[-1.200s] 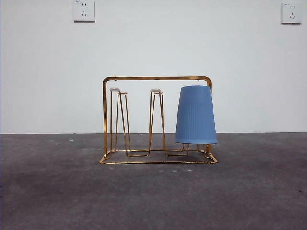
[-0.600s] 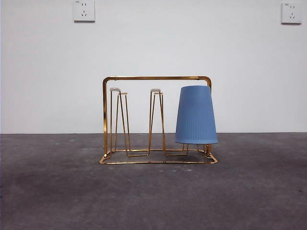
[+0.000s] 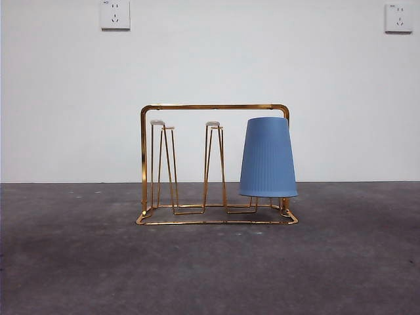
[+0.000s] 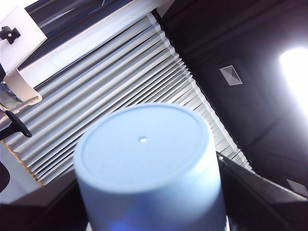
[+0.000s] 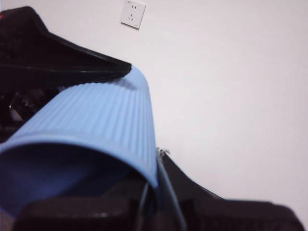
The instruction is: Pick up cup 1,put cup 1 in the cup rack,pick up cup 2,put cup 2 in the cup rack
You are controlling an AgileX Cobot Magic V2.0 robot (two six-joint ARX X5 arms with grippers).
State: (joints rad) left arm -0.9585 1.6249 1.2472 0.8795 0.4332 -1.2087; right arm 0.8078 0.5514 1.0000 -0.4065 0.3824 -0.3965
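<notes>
The gold wire cup rack (image 3: 214, 106) stands in the middle of the dark table. A blue ribbed cup (image 3: 268, 157) hangs upside down on its right-hand prong. No arm shows in the front view. In the left wrist view my left gripper (image 4: 149, 204) is shut on a pale blue cup (image 4: 144, 154), whose flat base points up at the window blinds. In the right wrist view my right gripper (image 5: 110, 130) is shut on the rim of the same blue ribbed cup (image 5: 96, 120), tilted, with its open mouth toward the camera. I cannot tell which cup is cup 1 or cup 2.
Two white-tipped prongs (image 3: 157, 123) (image 3: 212, 124) on the rack's left and middle are bare. A white wall with two sockets (image 3: 115, 14) (image 3: 399, 18) runs behind the table. Dark table surface (image 3: 72, 262) stretches around the rack.
</notes>
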